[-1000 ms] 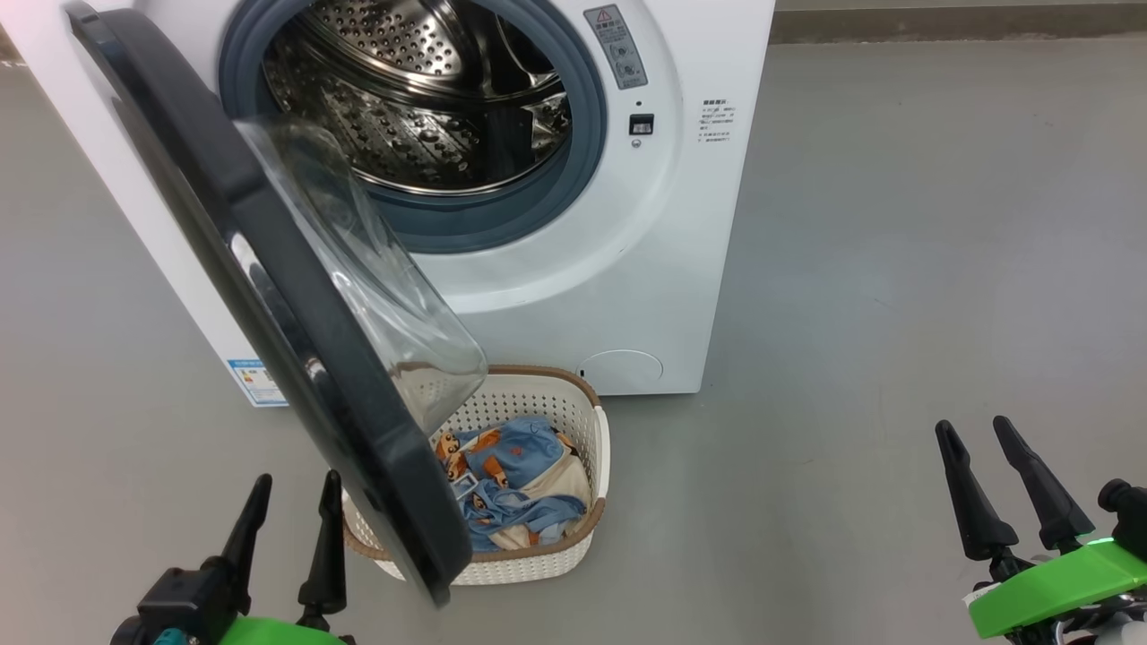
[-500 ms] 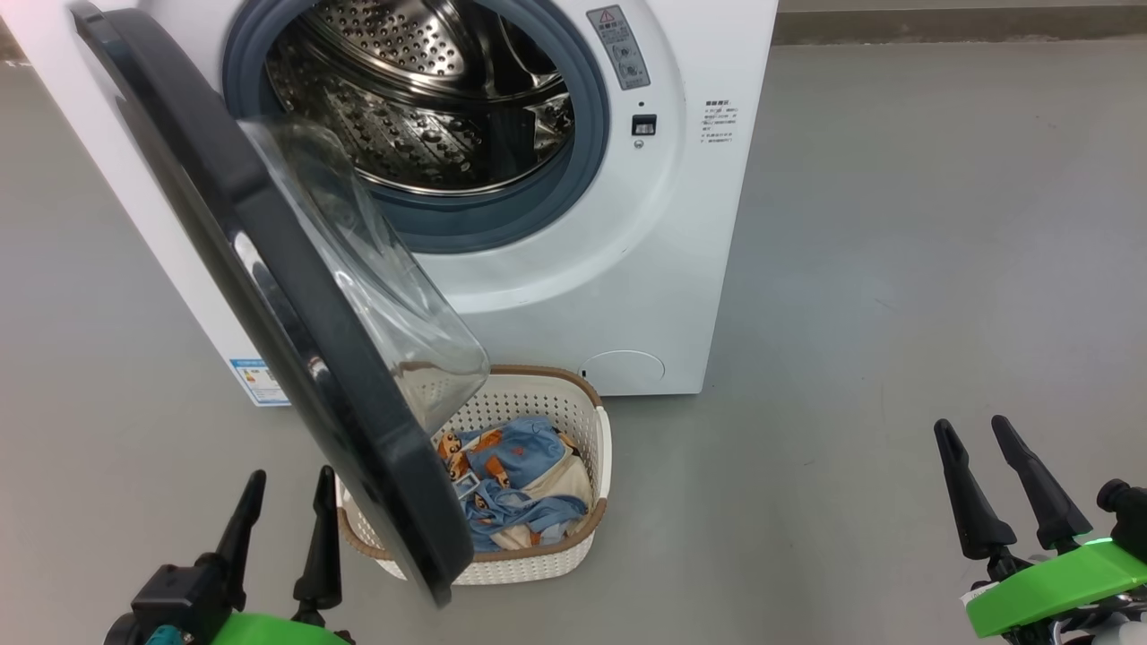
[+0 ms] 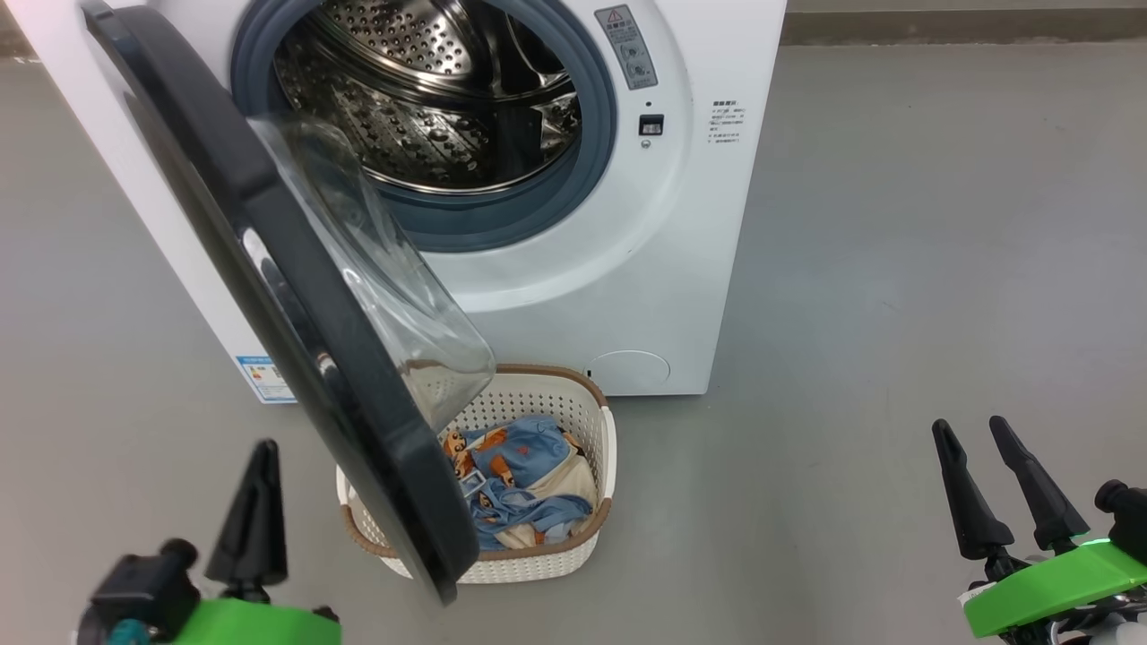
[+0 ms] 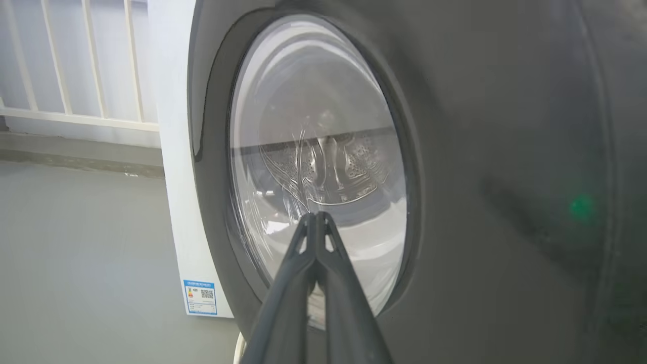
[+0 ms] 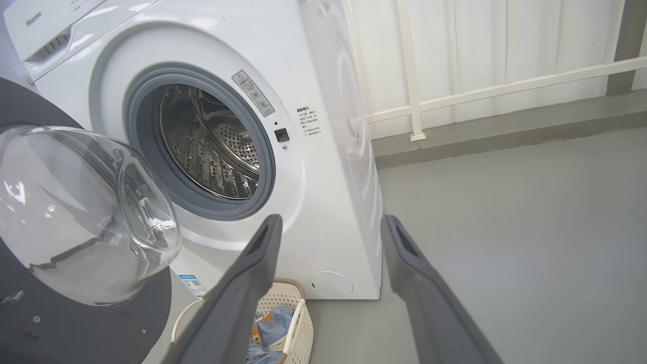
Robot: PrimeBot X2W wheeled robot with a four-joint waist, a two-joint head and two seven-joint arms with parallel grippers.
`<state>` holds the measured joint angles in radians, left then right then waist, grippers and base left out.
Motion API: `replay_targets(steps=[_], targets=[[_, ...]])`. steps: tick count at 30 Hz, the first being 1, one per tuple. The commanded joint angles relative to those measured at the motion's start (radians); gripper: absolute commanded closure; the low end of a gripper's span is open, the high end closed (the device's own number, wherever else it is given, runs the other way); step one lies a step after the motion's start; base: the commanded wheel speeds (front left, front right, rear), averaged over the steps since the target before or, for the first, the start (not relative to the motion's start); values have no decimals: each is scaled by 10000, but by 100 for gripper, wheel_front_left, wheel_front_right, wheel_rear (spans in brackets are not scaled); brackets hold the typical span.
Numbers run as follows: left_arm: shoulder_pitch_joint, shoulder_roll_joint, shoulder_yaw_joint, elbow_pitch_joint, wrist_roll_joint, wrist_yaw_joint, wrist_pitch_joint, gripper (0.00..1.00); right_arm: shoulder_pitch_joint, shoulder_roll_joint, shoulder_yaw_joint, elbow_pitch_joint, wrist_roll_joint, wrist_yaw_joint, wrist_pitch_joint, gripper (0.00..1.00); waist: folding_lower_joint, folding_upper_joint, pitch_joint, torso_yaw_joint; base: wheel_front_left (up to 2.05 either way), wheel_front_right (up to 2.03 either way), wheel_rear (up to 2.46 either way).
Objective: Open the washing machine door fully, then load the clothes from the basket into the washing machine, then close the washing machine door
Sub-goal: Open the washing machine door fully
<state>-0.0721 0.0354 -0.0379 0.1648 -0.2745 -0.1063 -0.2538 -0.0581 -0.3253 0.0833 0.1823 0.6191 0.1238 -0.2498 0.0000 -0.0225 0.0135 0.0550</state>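
The white washing machine (image 3: 681,269) stands with its steel drum (image 3: 430,98) exposed. Its black-rimmed washing machine door (image 3: 296,296) hangs partly open, swung out over the basket (image 3: 591,537), and its glass bowl (image 5: 86,212) bulges inward. In the cream basket lie the light-blue clothes (image 3: 515,484) with orange prints. My left gripper (image 3: 258,457) is shut and empty, low at the left, just outside the door's outer face (image 4: 505,151), its fingers (image 4: 316,263) pressed together. My right gripper (image 3: 972,425) stands open and empty far to the right, fingers (image 5: 252,263) spread.
Grey floor (image 3: 896,224) stretches wide to the right of the machine. A white railing and wall (image 5: 480,76) run behind it. A blue label sticker (image 3: 264,381) sits low on the machine's left front.
My left gripper has shut, its two fingers now pressed into one point. The head camera has shifted slightly. The right gripper stays as it was.
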Motion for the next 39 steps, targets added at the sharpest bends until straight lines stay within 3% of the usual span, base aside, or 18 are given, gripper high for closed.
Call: replay_targets(steps=[1, 12, 23, 31, 39], targets=[[-461, 149, 359, -383, -45, 108, -80, 100, 36, -181, 135, -263, 43, 69, -120, 0, 0, 0, -3, 15, 0, 0, 0], [-590, 149, 339, -3119, 502, 400, -80, 100, 85, -97, 135, -267, 59, 69, -120, 0, 0, 0, -22, 188, 0, 0, 0], [-501, 148, -1342, -5602, 782, 449, -80, 100, 69, -52, 187, -267, 82, 69, -120, 0, 0, 0, 18, 276, 0, 0, 0], [-375, 148, -3285, -5025, 176, 436, 54, 100, -1, -9, 307, -265, 115, 69, -120, 0, 0, 0, 96, 243, 0, 0, 0], [-604, 148, -3862, -3562, -322, 641, -8, 100, -129, -11, 462, -250, 182, 69, -120, 0, 0, 0, 259, 27, 0, 0, 0]])
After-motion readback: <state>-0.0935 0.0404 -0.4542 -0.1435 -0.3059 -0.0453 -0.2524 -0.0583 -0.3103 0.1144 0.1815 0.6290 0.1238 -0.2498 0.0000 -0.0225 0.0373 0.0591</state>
